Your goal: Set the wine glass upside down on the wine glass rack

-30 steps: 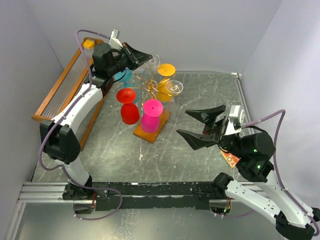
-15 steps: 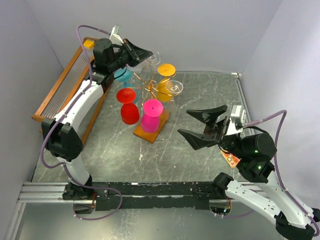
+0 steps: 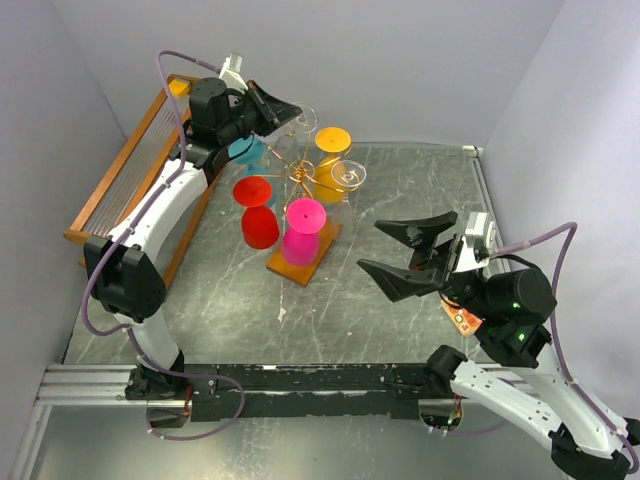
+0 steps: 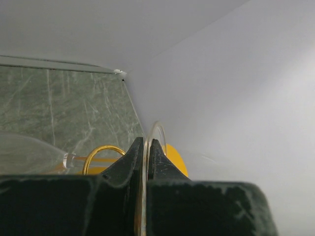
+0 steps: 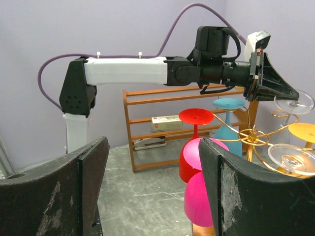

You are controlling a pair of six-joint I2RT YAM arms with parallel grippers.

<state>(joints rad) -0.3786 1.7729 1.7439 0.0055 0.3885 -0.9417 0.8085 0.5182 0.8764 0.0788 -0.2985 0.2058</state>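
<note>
The left pincer is clamped on the thin edge of the clear wine glass, held at the far upper scrolls of the gold wire, wooden-based rack. Seating and release are judged outstanding. The right pincer stands wide apart, holding nothing.

A tall orange-brown wooden frame with slatted rails runs along the left edge of the top view, with a yellow block at its far end. At upper centre, over the grey marbled surface, a red glass, pink glass, blue glass and orange glass cluster upside down. A small orange card lies at lower right.
</note>
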